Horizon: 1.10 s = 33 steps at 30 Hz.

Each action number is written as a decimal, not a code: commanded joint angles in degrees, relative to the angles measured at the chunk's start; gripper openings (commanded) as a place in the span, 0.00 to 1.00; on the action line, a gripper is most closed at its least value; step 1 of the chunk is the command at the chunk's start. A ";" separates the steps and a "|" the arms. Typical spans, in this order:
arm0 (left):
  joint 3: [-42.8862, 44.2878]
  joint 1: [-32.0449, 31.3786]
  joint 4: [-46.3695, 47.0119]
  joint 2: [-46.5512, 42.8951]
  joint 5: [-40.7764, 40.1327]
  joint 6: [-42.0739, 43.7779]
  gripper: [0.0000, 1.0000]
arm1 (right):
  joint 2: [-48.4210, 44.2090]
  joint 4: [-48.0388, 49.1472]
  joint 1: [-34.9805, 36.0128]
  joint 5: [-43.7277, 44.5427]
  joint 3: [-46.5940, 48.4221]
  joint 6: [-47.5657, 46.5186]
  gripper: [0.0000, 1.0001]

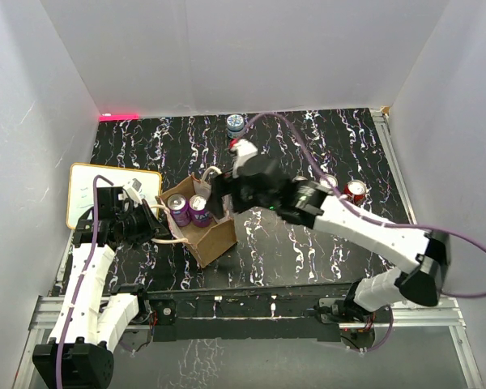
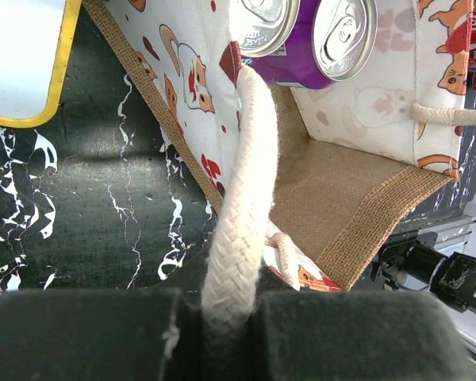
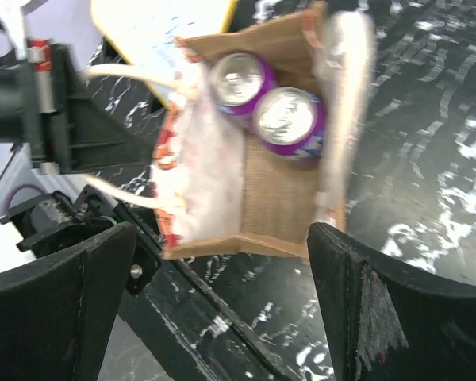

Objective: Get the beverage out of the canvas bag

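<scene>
Jaws of the left gripper point(image 2: 230, 309) are clamped on a cream rope handle point(image 2: 250, 182) of the canvas bag point(image 1: 217, 241). Right gripper point(image 3: 222, 254) jaws are spread wide over it. Tan burlap, cartoon-print lining and two purple cans point(image 3: 289, 123) inside are seen; the bag is set on the black table point(image 1: 308, 243), front left.

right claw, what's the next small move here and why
Probably lower the open right claw around the nearer purple can. It hovers above the canvas bag, whose open top shows that can and a second purple can upright inside. The left claw, shut on the rope handle, steadies the bag.
</scene>
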 commanded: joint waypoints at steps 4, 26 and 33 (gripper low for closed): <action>-0.34 0.83 -0.17 -1.88 0.91 0.26 0.00 | 12.43 -4.25 14.27 20.78 18.95 -5.63 0.90; -0.41 0.89 -0.08 -3.52 1.13 0.31 0.00 | 38.13 -14.49 5.85 14.10 34.15 -11.96 0.89; -0.46 1.08 -0.17 -3.57 0.86 0.22 0.00 | 42.38 -15.38 5.22 14.09 37.51 -12.73 0.89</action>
